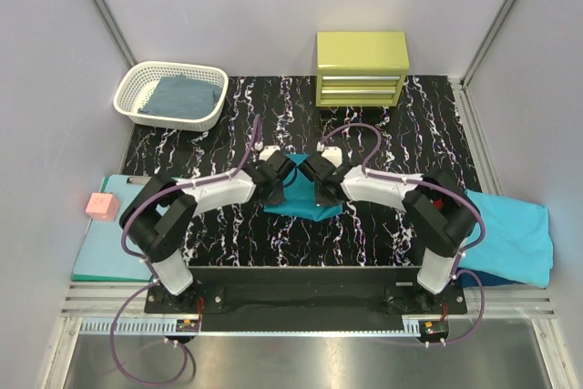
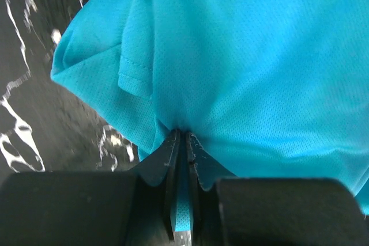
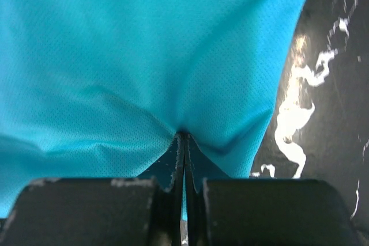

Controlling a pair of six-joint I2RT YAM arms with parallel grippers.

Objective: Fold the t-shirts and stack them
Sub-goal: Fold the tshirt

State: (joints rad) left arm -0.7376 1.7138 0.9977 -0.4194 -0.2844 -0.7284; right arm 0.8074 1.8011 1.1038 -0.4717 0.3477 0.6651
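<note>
Cloth: teal shirt (image 1: pixel 302 204), soft fine mesh knit with tiny dots, bunched, one stitched sleeve hem showing.
Place: middle of the black, white-veined tabletop (image 1: pixel 410 134), between the two grippers.
Left gripper (image 2: pixel 185 135): flat dark fingers pressed together, pinching a fold on the shirt's left side.
Right gripper (image 3: pixel 183 136): fingers pressed together, pinching the shirt's right side.
Drape: fabric puckers at each pinch and fans outward.

**A:** How much of the teal t-shirt (image 1: pixel 305 204) shows from above?
**B:** Little. The left gripper (image 1: pixel 276 190) and right gripper (image 1: pixel 321 193) cover its upper part.
**A:** And in the wrist views?
**B:** It runs off the frame edges, and the pinched cloth vanishes between the jaws.
**A:** The dark blue shirt (image 1: pixel 487 277)?
**B:** Mostly buried under the light turquoise shirt (image 1: pixel 510 230).
</note>
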